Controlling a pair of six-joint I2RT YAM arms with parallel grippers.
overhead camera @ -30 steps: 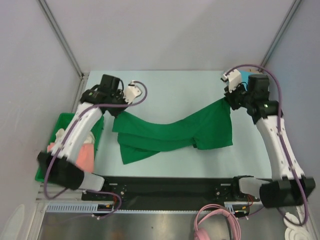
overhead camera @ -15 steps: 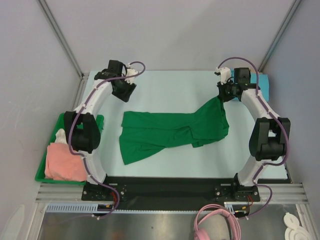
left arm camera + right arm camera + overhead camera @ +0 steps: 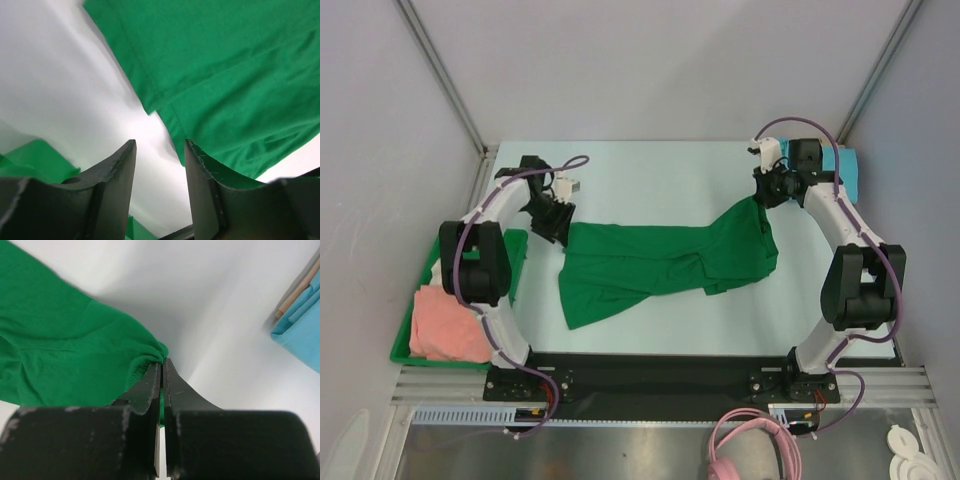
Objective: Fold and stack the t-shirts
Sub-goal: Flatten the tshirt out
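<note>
Pink shirt [image 3: 445,325]: heaped in the tray [image 3: 398,352], well to the left of the green shirt [image 3: 660,265].
Left gripper [image 3: 160,145]: just off the green shirt's far-left corner. My fingers stand apart with nothing between them. Through the gap I see bare table and the shirt's hemmed edge.
Green shirt's place: on the table between my two arms, mostly flat but rumpled, with folds near its middle.
Long axis: runs left to right across the table. The broad left end lies loose, and the right end narrows where it is gathered up.
Right gripper [image 3: 161,367]: at the green shirt's far-right corner, fingers pressed together on a pinch of its cloth.
Turquoise shirt [image 3: 847,175]: folded, just right of the green shirt's pinched corner and not touching it.
Which arm is nearer: my left is nearest the loose end. The corner lies slightly right of and below its fingertips.
Next move, as I judge it: lower the left and close on that corner, so both ends are held and the shirt can be spread.
</note>
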